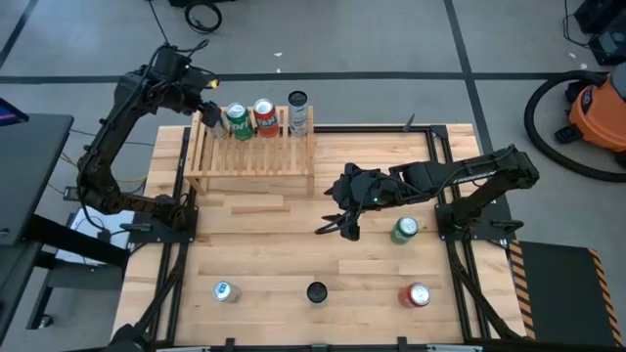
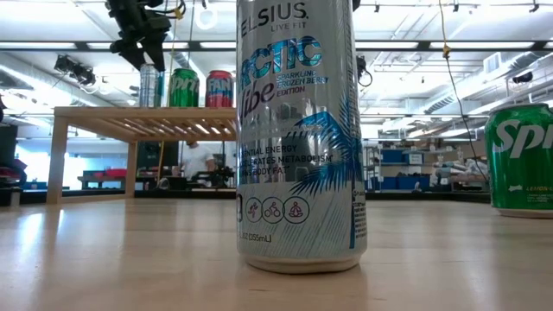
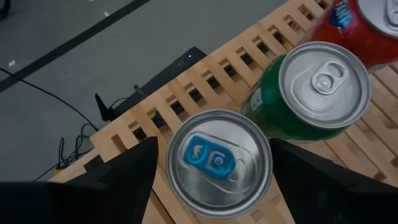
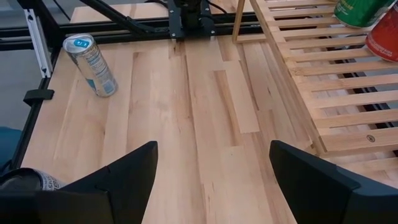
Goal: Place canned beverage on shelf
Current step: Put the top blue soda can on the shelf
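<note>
From above, the light-wood worktop [image 1: 293, 244] carries the shelf [image 1: 252, 156] at its far edge, left gripper [image 1: 208, 115] straddling a silver can [image 3: 219, 163], the wrist view confirms; right gripper [image 1: 335, 227] gapes empty mid-worktop.

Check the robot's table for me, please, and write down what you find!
Surface: wooden table, no spills seen.
Job's things: shelf holds four cans; green can, red can, black-topped can and blue-tab can stand on the table.
Clutter: nothing seen.
Grippers: left gripper open astride the shelf's end can; right gripper open, empty, above the table.
Cables: black coil on the floor.
Surroundings: orange vacuum.
</note>
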Tool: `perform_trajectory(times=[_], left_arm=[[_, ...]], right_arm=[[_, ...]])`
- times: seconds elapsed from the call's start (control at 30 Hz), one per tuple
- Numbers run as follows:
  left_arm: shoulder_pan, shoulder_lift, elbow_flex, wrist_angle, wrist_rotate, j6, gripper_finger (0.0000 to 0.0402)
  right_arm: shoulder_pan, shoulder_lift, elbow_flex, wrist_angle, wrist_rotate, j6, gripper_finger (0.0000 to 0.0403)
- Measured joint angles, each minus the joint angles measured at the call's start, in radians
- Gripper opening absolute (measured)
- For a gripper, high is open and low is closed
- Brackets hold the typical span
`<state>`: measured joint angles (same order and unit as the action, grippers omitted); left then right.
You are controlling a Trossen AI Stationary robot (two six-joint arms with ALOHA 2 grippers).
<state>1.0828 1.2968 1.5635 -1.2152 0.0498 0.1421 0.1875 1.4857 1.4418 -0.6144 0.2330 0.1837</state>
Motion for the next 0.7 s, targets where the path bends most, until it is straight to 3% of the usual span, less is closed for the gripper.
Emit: perform_trajectory(times=[0.4,0.7], left_arm=[[-0.001,0.0,0.0,-0.002,0.0,0.001,0.0304],[0.0,0.0,0.0,-0.025,0.0,0.001,0.0247]], right_arm=[[0.0,0.0,0.0,0.0,-0.021,0.0,0.0318],[0.0,0.0,0.0,0.0,-0.021,0.0,0.0318]])
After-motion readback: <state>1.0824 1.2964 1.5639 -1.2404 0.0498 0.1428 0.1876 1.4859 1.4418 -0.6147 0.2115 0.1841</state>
